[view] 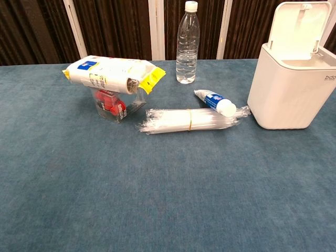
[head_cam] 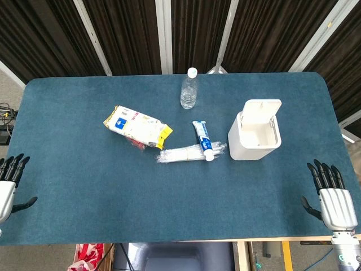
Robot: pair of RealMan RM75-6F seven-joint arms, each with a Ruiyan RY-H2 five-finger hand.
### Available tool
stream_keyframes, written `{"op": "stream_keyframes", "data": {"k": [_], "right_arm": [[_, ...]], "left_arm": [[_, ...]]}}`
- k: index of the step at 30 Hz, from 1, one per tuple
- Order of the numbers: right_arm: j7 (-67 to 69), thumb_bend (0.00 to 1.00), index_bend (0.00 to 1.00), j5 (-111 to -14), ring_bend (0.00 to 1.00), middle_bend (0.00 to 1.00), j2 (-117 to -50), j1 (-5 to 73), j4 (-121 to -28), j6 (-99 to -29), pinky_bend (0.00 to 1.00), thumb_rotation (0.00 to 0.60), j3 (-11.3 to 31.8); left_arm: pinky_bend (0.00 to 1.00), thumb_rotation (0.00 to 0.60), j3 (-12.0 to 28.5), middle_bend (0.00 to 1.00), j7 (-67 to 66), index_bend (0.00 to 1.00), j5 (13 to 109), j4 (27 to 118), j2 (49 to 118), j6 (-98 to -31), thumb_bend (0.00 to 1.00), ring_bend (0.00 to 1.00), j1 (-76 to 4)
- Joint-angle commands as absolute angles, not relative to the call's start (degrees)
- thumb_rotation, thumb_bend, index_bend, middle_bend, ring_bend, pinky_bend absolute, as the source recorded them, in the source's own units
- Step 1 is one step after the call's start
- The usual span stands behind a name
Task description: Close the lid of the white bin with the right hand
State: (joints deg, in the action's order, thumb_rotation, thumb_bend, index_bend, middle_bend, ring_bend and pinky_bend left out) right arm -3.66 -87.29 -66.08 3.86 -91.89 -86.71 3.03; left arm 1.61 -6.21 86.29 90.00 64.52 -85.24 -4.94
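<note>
The white bin [head_cam: 251, 144] stands on the right half of the blue table, its lid [head_cam: 261, 108] swung up and open at the back. In the chest view the bin [view: 291, 92] is at the right edge with its lid [view: 300, 26] upright. My right hand [head_cam: 331, 197] is raised above the table's near right corner, fingers spread, holding nothing, well short of the bin. My left hand [head_cam: 8, 183] is raised above the near left edge, fingers apart and empty. Neither hand shows in the chest view.
A clear water bottle [head_cam: 189, 89] stands at the back centre. A yellow-and-white packet [head_cam: 137, 126] lies over a clear box with red contents [view: 111, 103]. A toothpaste tube [head_cam: 203, 138] and a bundle of plastic-wrapped straws [head_cam: 186, 153] lie left of the bin.
</note>
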Motion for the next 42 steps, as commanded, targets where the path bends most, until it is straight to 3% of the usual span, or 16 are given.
{"op": "stream_keyframes", "data": {"k": [1, 21, 24, 25, 26, 28, 31, 36, 42], "right_arm": [[-3.64, 0.33, 0.0, -87.29, 0.0, 0.0, -66.08, 3.85, -91.87, -86.71, 0.0, 0.6, 3.04], [-3.05, 0.33, 0.0, -87.07, 0.0, 0.0, -65.27, 4.54, -94.11, -86.92, 0.0, 0.6, 4.52], [-2.38, 0.33, 0.0, -86.11, 0.01, 0.0, -64.24, 5.06, -95.79, -86.47, 0.07, 0.6, 5.54], [-2.04, 0.33, 0.0, -85.67, 0.03, 0.0, -63.75, 5.36, -96.47, -86.2, 0.12, 0.6, 6.05], [-1.61, 0.33, 0.0, -85.11, 0.11, 0.05, -63.2, 5.77, -97.25, -85.88, 0.25, 0.6, 6.73], [-1.25, 0.33, 0.0, -83.82, 0.42, 0.29, -61.95, 6.86, -98.66, -84.73, 0.51, 0.6, 8.17], [-0.9, 0.35, 0.0, -80.82, 0.74, 0.58, -59.58, 9.16, -101.42, -81.66, 0.72, 0.6, 10.79], [1.13, 0.53, 0.0, -71.12, 0.91, 0.75, -53.61, 15.23, -107.85, -71.78, 0.83, 0.6, 16.89], [-1.43, 0.68, 0.0, -58.62, 0.96, 0.8, -49.91, 23.91, -108.58, -60.74, 0.86, 0.6, 22.95]], "left_arm": [[0.0, 0.6, 1.62, 0.0, -6.23, 0.0, 86.3, 89.99, 64.52, -85.25, 0.0, 0.0, -4.94], [0.0, 0.6, 1.76, 0.0, -5.27, 0.0, 86.1, 90.12, 64.11, -86.01, 0.0, 0.0, -4.45], [0.0, 0.6, 1.78, 0.0, -4.79, 0.0, 86.03, 90.15, 63.94, -86.08, 0.0, 0.0, -4.36], [0.0, 0.6, 1.8, 0.0, -4.66, 0.0, 86.04, 90.15, 63.9, -86.1, 0.0, 0.0, -4.36], [0.0, 0.6, 1.85, 0.0, -4.58, 0.0, 86.06, 90.15, 63.86, -86.14, 0.0, 0.0, -4.38], [0.0, 0.6, 1.88, 0.0, -4.44, 0.0, 86.1, 90.18, 63.86, -86.1, 0.0, 0.0, -4.43], [0.0, 0.6, 1.84, 0.0, -4.25, 0.0, 86.14, 90.33, 63.88, -85.84, 0.0, 0.0, -4.54], [0.0, 0.6, 1.94, 0.0, -3.98, 0.0, 86.18, 90.59, 63.82, -85.7, 0.0, 0.0, -4.7], [0.0, 0.6, 1.95, 0.0, -3.64, 0.0, 85.97, 90.69, 63.81, -85.11, 0.0, 0.0, -4.93]]}}
